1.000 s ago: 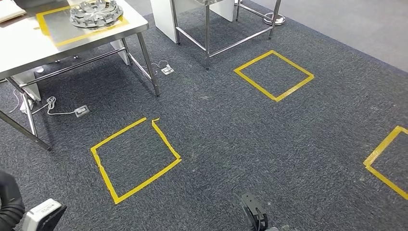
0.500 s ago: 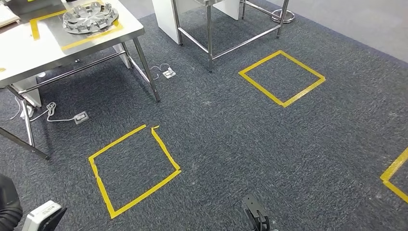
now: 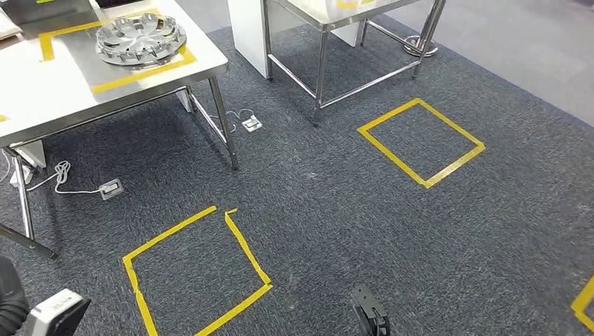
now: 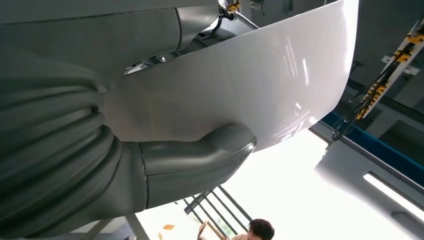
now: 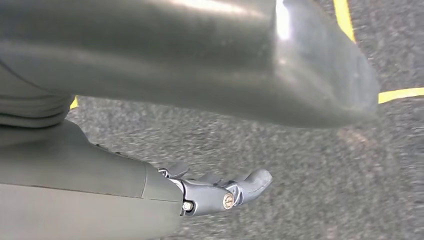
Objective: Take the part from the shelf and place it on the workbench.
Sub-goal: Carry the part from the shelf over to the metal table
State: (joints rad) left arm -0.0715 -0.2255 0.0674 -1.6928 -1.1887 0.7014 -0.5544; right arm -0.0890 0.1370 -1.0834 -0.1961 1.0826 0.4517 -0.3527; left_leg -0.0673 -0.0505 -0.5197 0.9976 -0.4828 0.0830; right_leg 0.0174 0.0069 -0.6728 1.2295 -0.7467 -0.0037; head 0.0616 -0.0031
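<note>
Silver and spoked, the part (image 3: 141, 38) lies inside a yellow tape outline on the steel counter (image 3: 49, 98) at far left, apparently set down, while the right hand (image 5: 220, 192) hangs unclenched and empty; the left hand's (image 4: 195, 162) grip cannot be told.

- Carpet floor (image 3: 364, 210): dark grey-blue, finely speckled.
- Tape squares on the floor (image 3: 196, 269) (image 3: 420, 140): bright yellow outlines.
- Worktop (image 3: 42, 91): brushed silver steel with a pale sheen; yellow tape outline (image 3: 140, 66) around the part.
- Part (image 3: 141, 38): shiny silver-grey disc with a spoked pattern.
- Cable (image 3: 59, 178) beneath the worktop: white; the floor sockets (image 3: 111, 189) are grey.
- Left hand (image 4: 195, 162): matt grey thumb.
- Right hand (image 5: 220, 192): dark grey fingers.
</note>
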